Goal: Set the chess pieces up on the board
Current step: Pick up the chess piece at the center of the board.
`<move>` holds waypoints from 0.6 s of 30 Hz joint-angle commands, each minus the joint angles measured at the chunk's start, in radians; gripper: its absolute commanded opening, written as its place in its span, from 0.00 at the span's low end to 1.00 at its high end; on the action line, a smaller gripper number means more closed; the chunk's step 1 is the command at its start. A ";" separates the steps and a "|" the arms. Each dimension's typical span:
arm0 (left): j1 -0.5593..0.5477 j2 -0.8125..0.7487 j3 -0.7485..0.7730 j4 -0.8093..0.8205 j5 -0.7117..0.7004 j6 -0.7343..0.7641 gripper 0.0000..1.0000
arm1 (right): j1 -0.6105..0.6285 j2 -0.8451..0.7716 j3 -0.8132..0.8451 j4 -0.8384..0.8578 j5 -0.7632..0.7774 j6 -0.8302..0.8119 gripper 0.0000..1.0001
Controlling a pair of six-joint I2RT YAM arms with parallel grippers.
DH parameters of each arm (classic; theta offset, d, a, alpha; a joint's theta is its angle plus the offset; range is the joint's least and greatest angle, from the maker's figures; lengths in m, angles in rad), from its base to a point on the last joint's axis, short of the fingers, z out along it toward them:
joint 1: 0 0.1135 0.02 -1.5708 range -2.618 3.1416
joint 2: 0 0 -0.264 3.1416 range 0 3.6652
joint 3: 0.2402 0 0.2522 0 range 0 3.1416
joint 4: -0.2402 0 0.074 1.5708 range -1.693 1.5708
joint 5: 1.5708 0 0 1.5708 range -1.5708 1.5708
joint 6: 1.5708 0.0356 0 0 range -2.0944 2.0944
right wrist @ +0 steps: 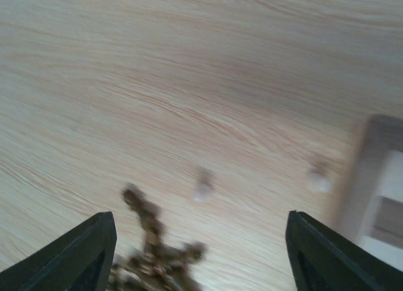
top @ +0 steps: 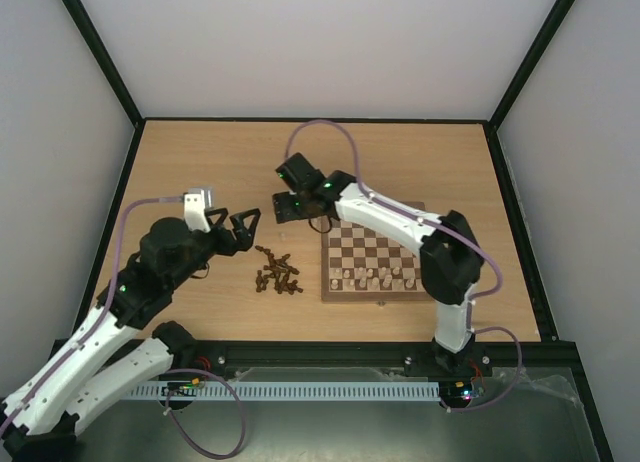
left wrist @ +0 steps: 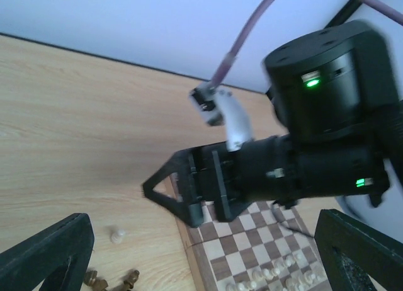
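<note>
Right gripper: the black two-finger right gripper is hovering off the board's 10 o'clock corner, fingers spread apart and grasping nothing; its wrist view is showing blurred dark chessmen between the fingertips.
Left gripper: the black two-finger left gripper is hanging released and empty at 9 o'clock of the right one, just beyond the dark pile.
Loose pale pieces: two small cream wooden chessmen are lying on the table ahead of the right gripper, one of them close to the board's frame; the wrist view is blurred, so their type is probably pawn but I cannot tell.
Dark pieces: a heap of dark brown wooden chessmen is sitting on the table at 9 o'clock of the board, none placed yet.
Board: the square checkered wooden chessboard with brown border is carrying a partial row of cream pieces along its near side.
Step in hand: the pale side is being filled, I judge; a stray cream piece is the likely target.
Next move: lowering onto one tiny piece, closing gently, then lifting clear over the frame.
Room: the light wooden table is offering open space toward 12 o'clock; the two grippers are near each other, so crowding is the risk.
</note>
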 commanded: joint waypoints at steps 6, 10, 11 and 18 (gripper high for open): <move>-0.002 -0.146 0.010 -0.118 -0.133 -0.058 1.00 | 0.084 0.253 0.232 -0.065 -0.026 -0.068 0.58; -0.002 -0.174 0.002 -0.133 -0.144 -0.066 1.00 | 0.093 0.338 0.292 -0.131 0.044 -0.058 0.51; -0.002 -0.178 0.002 -0.135 -0.144 -0.068 0.99 | 0.094 0.350 0.299 -0.144 0.065 -0.054 0.51; -0.002 -0.162 -0.005 -0.126 -0.137 -0.058 0.99 | 0.093 0.375 0.278 -0.177 0.110 -0.042 0.40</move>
